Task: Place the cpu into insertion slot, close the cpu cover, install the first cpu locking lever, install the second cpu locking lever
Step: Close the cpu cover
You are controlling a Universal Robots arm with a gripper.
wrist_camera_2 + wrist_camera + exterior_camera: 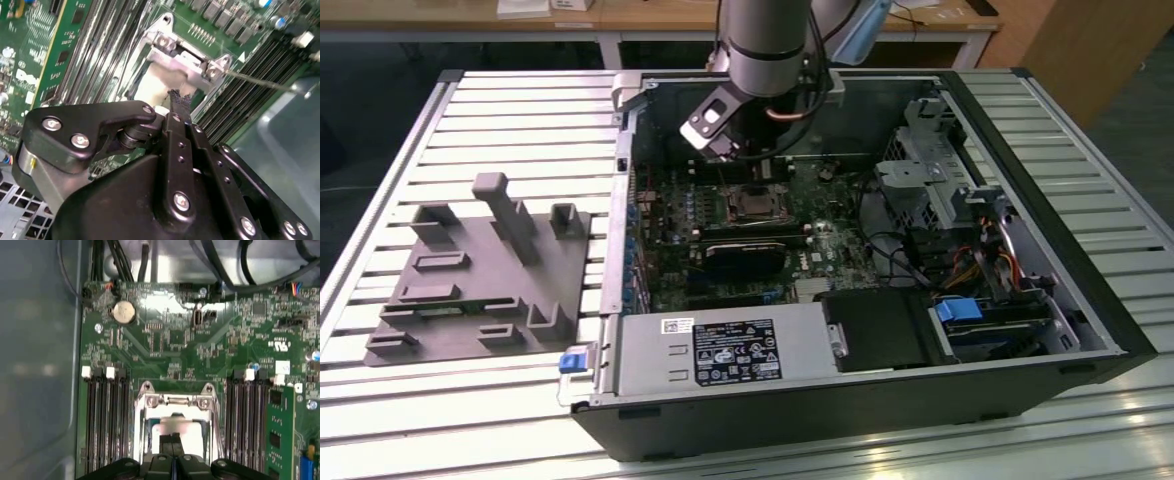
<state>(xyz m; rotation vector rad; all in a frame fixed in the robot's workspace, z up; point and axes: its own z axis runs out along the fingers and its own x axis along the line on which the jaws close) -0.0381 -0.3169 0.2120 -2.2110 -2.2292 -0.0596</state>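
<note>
Deep inside the open computer case [1083,300], the claw [172,441] stands over the insertion slot [754,205], its 2 fingers pressed together with nothing visible between them. The cpu [194,430] lies pale within the slot, framed by the cpu cover [176,401]. Whether the tips touch it or hang just above, I cannot tell. An off-centre push could tilt the chip and bend the contacts beneath, and the tips might snag the cover's edge.
</note>
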